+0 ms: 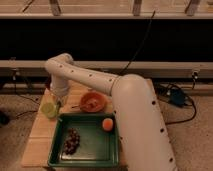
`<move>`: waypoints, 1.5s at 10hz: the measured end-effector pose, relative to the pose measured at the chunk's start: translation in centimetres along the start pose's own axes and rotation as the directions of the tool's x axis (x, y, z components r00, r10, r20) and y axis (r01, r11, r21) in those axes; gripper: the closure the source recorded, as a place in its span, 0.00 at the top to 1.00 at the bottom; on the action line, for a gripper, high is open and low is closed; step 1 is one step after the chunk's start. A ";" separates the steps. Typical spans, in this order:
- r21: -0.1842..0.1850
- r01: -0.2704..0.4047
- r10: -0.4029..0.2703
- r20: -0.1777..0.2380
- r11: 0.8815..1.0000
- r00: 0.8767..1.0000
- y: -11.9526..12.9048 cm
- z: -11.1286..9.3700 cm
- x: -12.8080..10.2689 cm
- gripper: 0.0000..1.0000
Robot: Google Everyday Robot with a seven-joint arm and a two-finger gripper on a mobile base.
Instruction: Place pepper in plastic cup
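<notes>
The plastic cup (49, 109), small and light yellow-green, stands on the wooden table (39, 141) at the left, just beyond the green tray. My gripper (58, 101) is at the end of the white arm, directly beside and slightly above the cup's right rim. I cannot make out the dark green pepper; it is hidden at the gripper or by the wrist.
A green tray (114, 150) at the table's front holds dark purple grapes (71, 141) and a round orange fruit (107, 124). An orange bowl (93, 102) stands behind the tray. My white arm (135, 120) covers the table's right side.
</notes>
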 end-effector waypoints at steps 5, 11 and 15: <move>-0.004 0.061 -0.061 0.023 0.998 0.998 -3.4 1.8 -0.7 0.11; -0.021 0.098 -0.097 0.039 0.995 0.995 -5.2 2.8 -1.4 0.72; -0.023 0.115 -0.114 0.038 0.993 0.993 -6.1 3.3 -1.9 0.80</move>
